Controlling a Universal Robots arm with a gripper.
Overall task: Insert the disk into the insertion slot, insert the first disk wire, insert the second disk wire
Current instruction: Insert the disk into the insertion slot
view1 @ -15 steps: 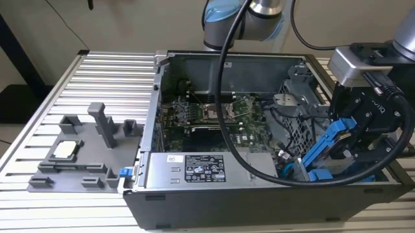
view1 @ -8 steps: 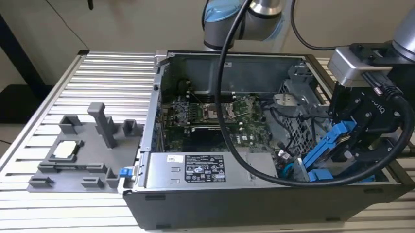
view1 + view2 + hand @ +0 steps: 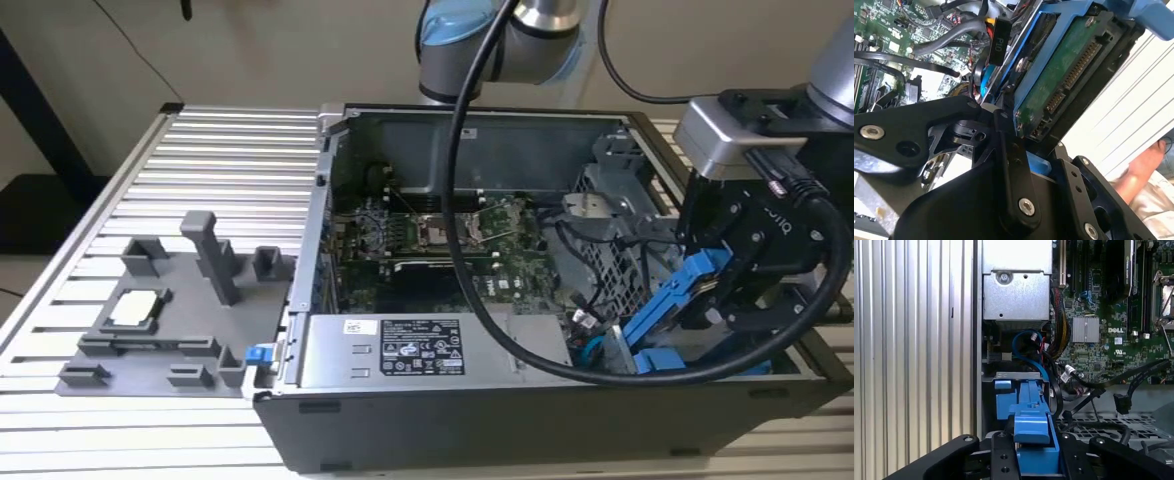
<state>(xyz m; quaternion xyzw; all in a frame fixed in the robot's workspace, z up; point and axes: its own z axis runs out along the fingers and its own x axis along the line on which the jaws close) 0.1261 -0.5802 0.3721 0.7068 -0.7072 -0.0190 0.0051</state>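
Observation:
My gripper (image 3: 717,300) hangs over the open computer case at the exterior view's right, shut on the disk (image 3: 678,296). The disk is tilted on edge in its bright blue carrier, just above the case's near corner. In the second wrist view its green circuit side and connector row (image 3: 1066,75) face the camera, with a black finger (image 3: 1013,165) pressed on the carrier's edge. In the first wrist view the blue carrier (image 3: 1032,437) sits between both fingers. The insertion slot is the drive bay under the disk, in the case's near right corner. Loose black connectors (image 3: 1121,402) lie near the bay.
A silver labelled power-supply box (image 3: 400,350) fills the case's near side, with the green motherboard (image 3: 427,240) behind it. Another blue carrier (image 3: 663,360) sits low in the corner. A thick black cable (image 3: 534,350) loops over the case. A grey fixture (image 3: 174,310) lies on the slatted table. A person's hand (image 3: 1144,167) is nearby.

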